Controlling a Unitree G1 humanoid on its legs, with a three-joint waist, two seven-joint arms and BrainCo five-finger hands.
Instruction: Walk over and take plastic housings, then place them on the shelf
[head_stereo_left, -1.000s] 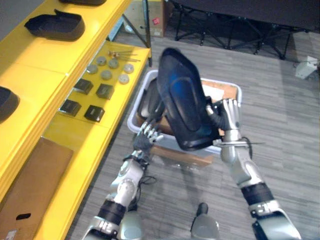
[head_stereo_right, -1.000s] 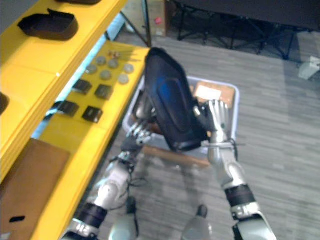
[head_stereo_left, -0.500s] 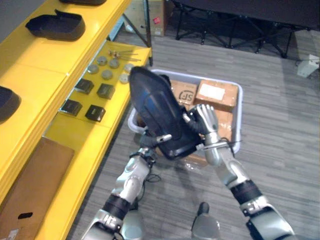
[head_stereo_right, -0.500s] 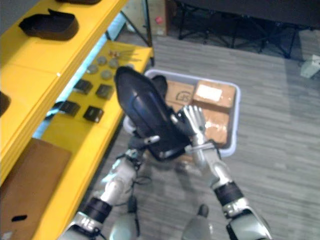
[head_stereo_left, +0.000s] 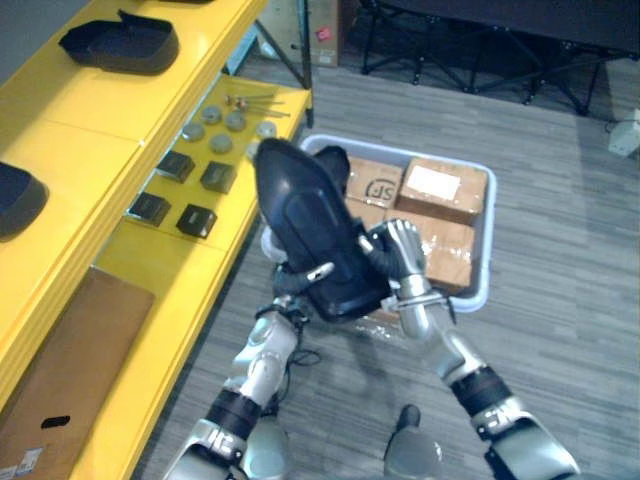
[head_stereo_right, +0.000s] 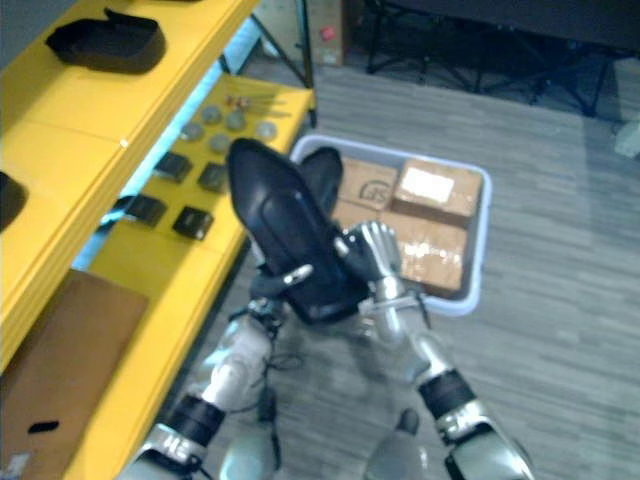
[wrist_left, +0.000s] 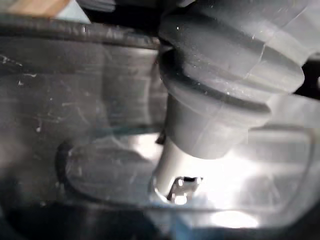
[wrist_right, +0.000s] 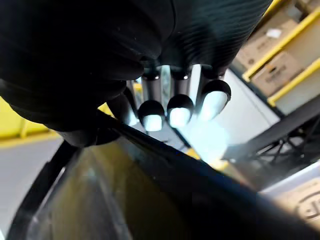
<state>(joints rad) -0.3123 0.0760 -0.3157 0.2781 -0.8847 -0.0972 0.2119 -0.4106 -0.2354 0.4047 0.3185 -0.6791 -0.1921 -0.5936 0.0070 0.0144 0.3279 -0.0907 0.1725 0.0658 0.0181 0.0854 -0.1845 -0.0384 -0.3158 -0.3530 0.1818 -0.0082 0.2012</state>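
A large black plastic housing (head_stereo_left: 310, 225) hangs tilted in the air between my two hands, in front of the grey bin (head_stereo_left: 400, 152) and beside the yellow shelf (head_stereo_left: 100, 110). My right hand (head_stereo_left: 400, 246) grips its right edge, and the fingers (wrist_right: 172, 107) curl over the rim of the housing (wrist_right: 125, 190). My left hand (head_stereo_left: 289, 284) sits under the lower left end, its thumb (head_stereo_left: 320, 272) hooked over the edge. Up close, that thumb (wrist_left: 210, 100) presses on the glossy housing (wrist_left: 75, 100).
Two more black housings (head_stereo_left: 122, 45) (head_stereo_left: 20, 198) lie on the shelf's upper board. Its lower board (head_stereo_left: 190, 270) carries small black boxes (head_stereo_left: 196, 220), round discs (head_stereo_left: 222, 118) and a cardboard sheet (head_stereo_left: 70, 370). Cardboard boxes (head_stereo_left: 440, 190) and a dark part (head_stereo_left: 333, 162) fill the bin.
The housing has come down from upright over the bin and swung left towards the shelf, held in both hands. My left thumb has closed on its lower edge. The view shifted slightly.
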